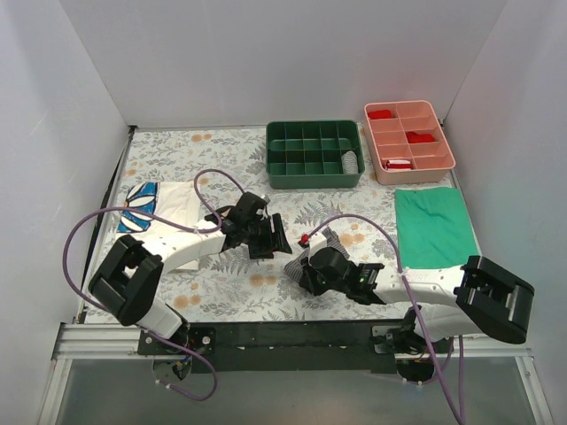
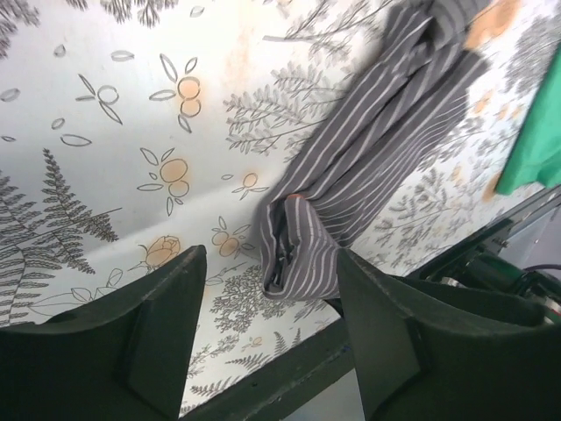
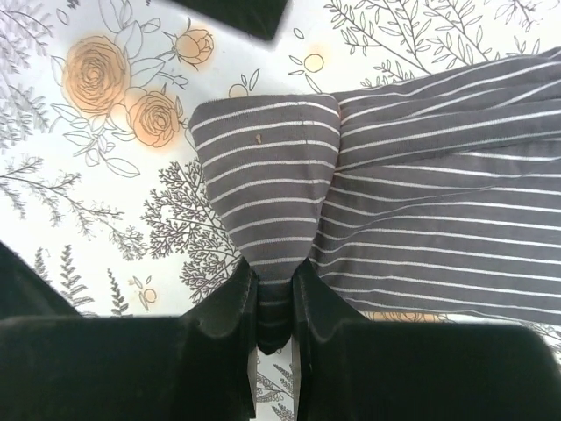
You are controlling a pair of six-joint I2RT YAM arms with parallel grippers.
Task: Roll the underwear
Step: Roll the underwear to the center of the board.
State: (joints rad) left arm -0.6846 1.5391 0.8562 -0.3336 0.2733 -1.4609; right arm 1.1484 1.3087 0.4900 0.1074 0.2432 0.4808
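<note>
The underwear (image 3: 421,175) is grey cloth with thin white stripes, lying on the floral table mat. Its near end is folded over into a rounded flap (image 3: 267,167). My right gripper (image 3: 273,303) is shut on the lower tip of that flap. In the top view the right gripper (image 1: 306,266) covers most of the underwear (image 1: 332,236). My left gripper (image 1: 267,237) is open and empty just left of it. In the left wrist view the left gripper (image 2: 272,324) is open, and the bunched end of the underwear (image 2: 294,254) lies just ahead of the gap, apart from both fingers.
A green divided tray (image 1: 314,133) holding a rolled grey item (image 1: 351,162) and a pink divided tray (image 1: 409,113) stand at the back. A plain green cloth (image 1: 431,226) lies at the right, a daisy-print cloth (image 1: 159,205) at the left. The table's black front rail (image 1: 292,336) is close.
</note>
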